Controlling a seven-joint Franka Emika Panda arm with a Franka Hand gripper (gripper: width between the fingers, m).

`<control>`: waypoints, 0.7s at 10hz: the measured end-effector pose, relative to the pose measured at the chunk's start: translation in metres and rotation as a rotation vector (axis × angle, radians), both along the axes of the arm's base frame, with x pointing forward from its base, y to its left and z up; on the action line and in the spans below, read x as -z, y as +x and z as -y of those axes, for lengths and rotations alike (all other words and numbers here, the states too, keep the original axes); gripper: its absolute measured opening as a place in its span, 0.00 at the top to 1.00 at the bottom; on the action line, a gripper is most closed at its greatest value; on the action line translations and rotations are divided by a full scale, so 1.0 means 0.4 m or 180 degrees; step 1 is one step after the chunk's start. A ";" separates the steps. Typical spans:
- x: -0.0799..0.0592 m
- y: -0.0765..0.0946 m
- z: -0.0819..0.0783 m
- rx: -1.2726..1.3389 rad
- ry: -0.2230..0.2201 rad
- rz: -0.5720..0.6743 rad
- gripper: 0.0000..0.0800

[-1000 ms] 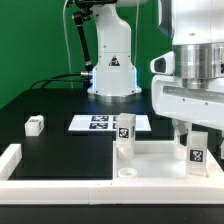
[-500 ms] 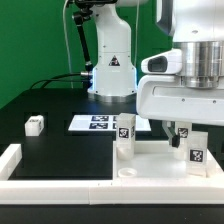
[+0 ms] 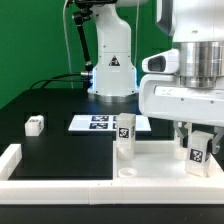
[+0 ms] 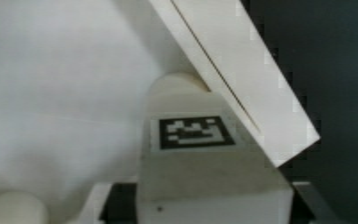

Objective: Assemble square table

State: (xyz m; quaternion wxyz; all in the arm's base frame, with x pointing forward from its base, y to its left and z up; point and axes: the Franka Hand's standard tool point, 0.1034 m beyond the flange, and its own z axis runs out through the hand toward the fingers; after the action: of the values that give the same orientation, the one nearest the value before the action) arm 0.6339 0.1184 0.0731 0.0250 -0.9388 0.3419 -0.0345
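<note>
Progress, as you can judge it from here: roughly midway. The tabletop (image 3: pixel 160 165) lies flat on the desk (image 3: pixel 60 145) at the near corner on the exterior view's right, tucked against the border rail (image 3: pixel 50 183). One leg (image 3: pixel 125 137) stands upright on the tabletop's corner toward the exterior view's left. A second leg (image 3: pixel 198 152) stands at the opposite corner, leaning slightly. The end effector (image 3: pixel 196 138) is pressed onto it from both sides, pinching it; the wrist view shows the leg filling the gap between the dark fingers. You cannot tell whether this leg is fully seated. A loose leg (image 3: pixel 35 125) waits near the desk's far-left edge, well apart from the tabletop. A fourth leg shows in the exterior view, upright on the tabletop just behind the fingers, so at least one leg remains to fit. Note what may be an open round hole (image 3: pixel 128 172) just in front of the standing leg. Materials: all parts are matte white plastic. The tabletop is a thin square slab, and the legs are short blocks with rounded ends, each bearing a black-and-white tag. The desk is matte black. The marker board (image 3: pixel 95 123) lies flat behind the tabletop.
</note>
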 end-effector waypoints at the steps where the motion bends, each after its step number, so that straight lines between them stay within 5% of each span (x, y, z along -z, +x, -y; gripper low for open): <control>1: 0.001 -0.001 0.003 0.0400 0.0036 -0.0022 0.64; 5: 0.007 -0.009 0.014 0.2545 0.0406 -0.0185 0.64; 7: 0.006 -0.009 0.005 0.2950 0.0443 -0.0209 0.64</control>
State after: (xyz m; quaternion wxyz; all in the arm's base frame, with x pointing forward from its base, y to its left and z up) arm 0.6302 0.1164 0.0707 0.0590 -0.6839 0.7271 0.0107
